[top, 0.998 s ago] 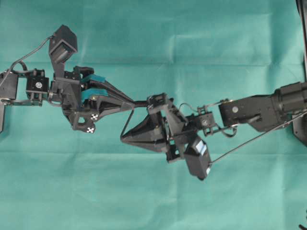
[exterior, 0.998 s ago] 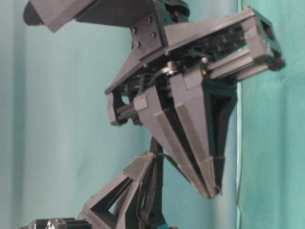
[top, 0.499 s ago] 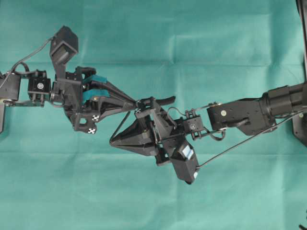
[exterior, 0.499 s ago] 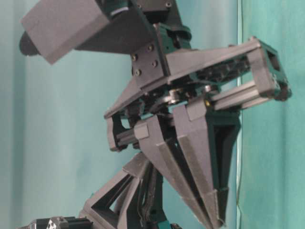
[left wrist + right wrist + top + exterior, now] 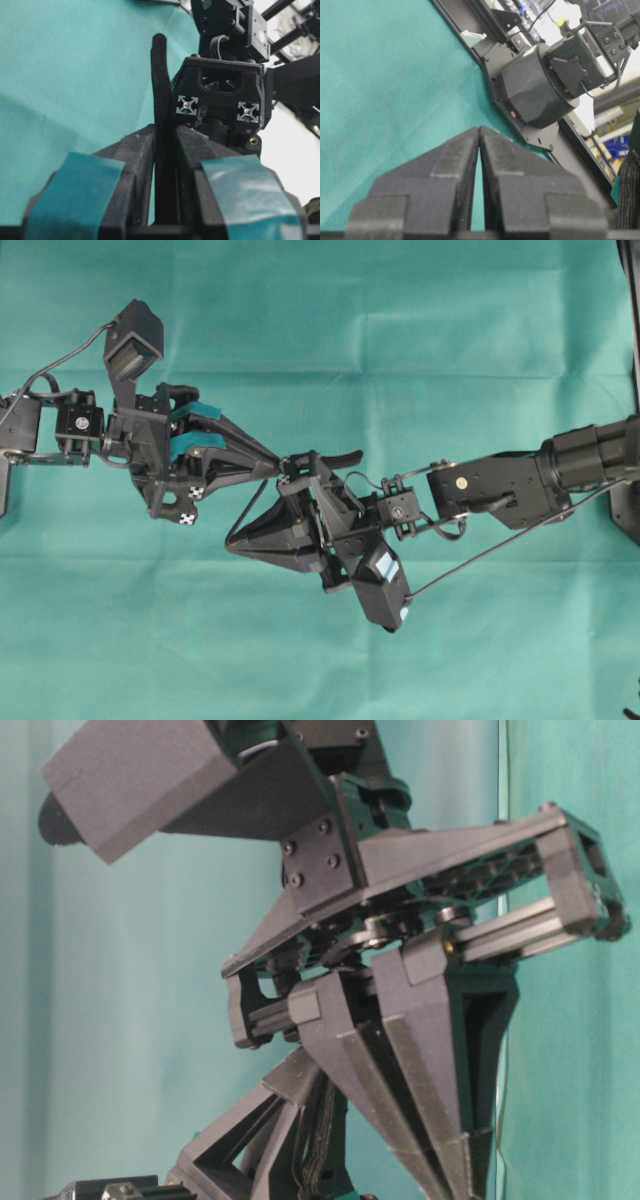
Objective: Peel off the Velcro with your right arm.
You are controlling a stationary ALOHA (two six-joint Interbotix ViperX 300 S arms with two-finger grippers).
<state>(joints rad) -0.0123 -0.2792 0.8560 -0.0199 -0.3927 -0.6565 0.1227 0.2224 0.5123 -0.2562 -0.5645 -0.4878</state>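
Note:
In the left wrist view the black Velcro (image 5: 160,75) stands upright between the teal-patched fingers of my left gripper (image 5: 164,131), which is shut on it. From overhead, my left gripper (image 5: 283,462) points right, and one Velcro layer (image 5: 340,455) sticks out past its tips. A thin peeled layer (image 5: 250,508) runs down-left to the tips of my right gripper (image 5: 230,546), which pinch its end. In the right wrist view my right gripper (image 5: 479,128) is shut tip to tip, its fingers hide the pinched end, and a fuzzy piece of Velcro (image 5: 630,190) shows at the right edge.
Green cloth (image 5: 320,660) covers the whole table. A black frame (image 5: 632,390) runs along the right edge. The left arm's round base (image 5: 540,85) and its mounting plate lie beyond my right fingertips. Both grippers hang above the cloth, the right arm's fingers (image 5: 400,1060) pointing left and nearly level.
My right gripper has moved left and slightly toward the front with the peeled layer, so the loose length between the grippers is longer. The left gripper barely moved.

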